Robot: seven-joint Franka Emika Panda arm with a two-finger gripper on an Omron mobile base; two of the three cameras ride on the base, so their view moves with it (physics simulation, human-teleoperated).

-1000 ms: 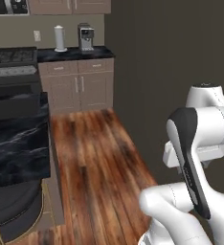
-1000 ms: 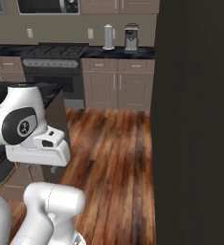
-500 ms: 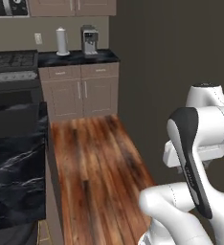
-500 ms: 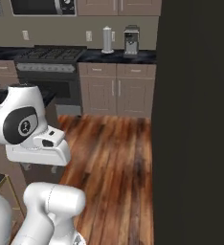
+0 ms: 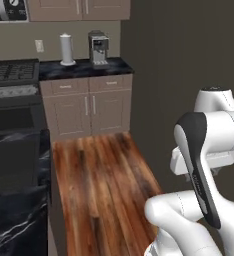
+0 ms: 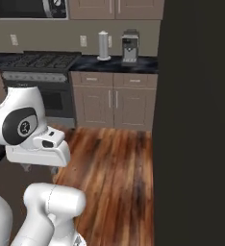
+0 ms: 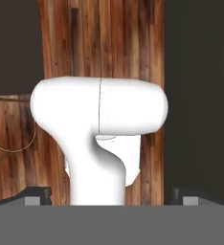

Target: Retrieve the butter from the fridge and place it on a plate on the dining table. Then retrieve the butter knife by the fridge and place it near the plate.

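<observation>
1. Far left, near you: the corner of the dining table (image 5: 11,227), black veined marble, sits low beside the base. No plate to be made out on the part in view.
2. Further back: the stove (image 6: 35,72), then the black counter (image 5: 84,69) with a white canister (image 5: 66,49) and a coffee machine (image 5: 98,48) on it.
3. Right of that, a tall dark panel (image 6: 196,120) walls off the right side. It may be the fridge's flank, but you cannot tell from here: no handle or door face is visible.
4. The butter: I can't place it. Going by the task, reckon it's inside the fridge, so its direction and long axis are unknown for now.
5. Your arm (image 5: 204,150) is folded tight over the base, with the hand pointing straight down at the wood floor (image 7: 118,43).
6. The gripper (image 7: 111,196): fingertips (image 7: 37,194) spread wide, nothing between them.
7. My read: you need the base turned to face the fridge door before any reach.
</observation>
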